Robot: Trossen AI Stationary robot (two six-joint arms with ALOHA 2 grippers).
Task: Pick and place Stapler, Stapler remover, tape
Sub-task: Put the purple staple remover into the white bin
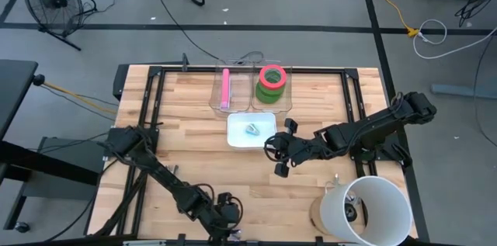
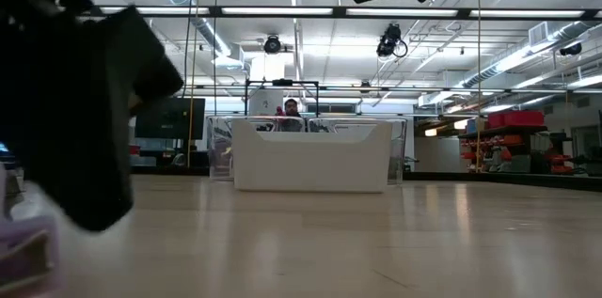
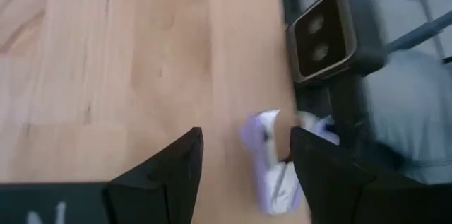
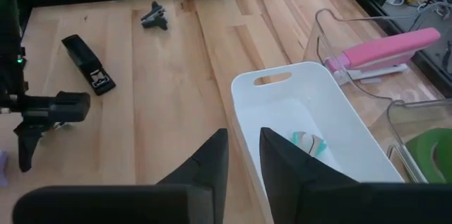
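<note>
My left gripper (image 3: 247, 167) is open and low at the table's near edge (image 1: 229, 219). A small lavender and white stapler remover (image 3: 272, 164) lies on the wood between its fingers, close to one of them; it also shows in the low view (image 2: 23, 242). My right gripper (image 4: 244, 157) is slightly open and empty, just right of the white tray (image 1: 237, 141). A small teal thing (image 4: 307, 143) lies in the tray. A pink stapler (image 1: 226, 88) lies in one clear bin. The tape rolls (image 1: 272, 83), green with a pink-red one on top, are stacked in the bin beside it. My left gripper has its fingers on either side of the lavender stapler remover, which lies on the table. One finger (image 3: 318, 167) stands in front of the remover's edge, and I cannot tell whether it touches it.
A black stapler (image 4: 88, 72) and a dark stapler remover (image 4: 154, 15) lie on the wood at the table's left. A tall white cylinder (image 1: 373, 211) stands at the near right corner. The low camera's post (image 3: 332, 33) stands at the near edge by my left gripper.
</note>
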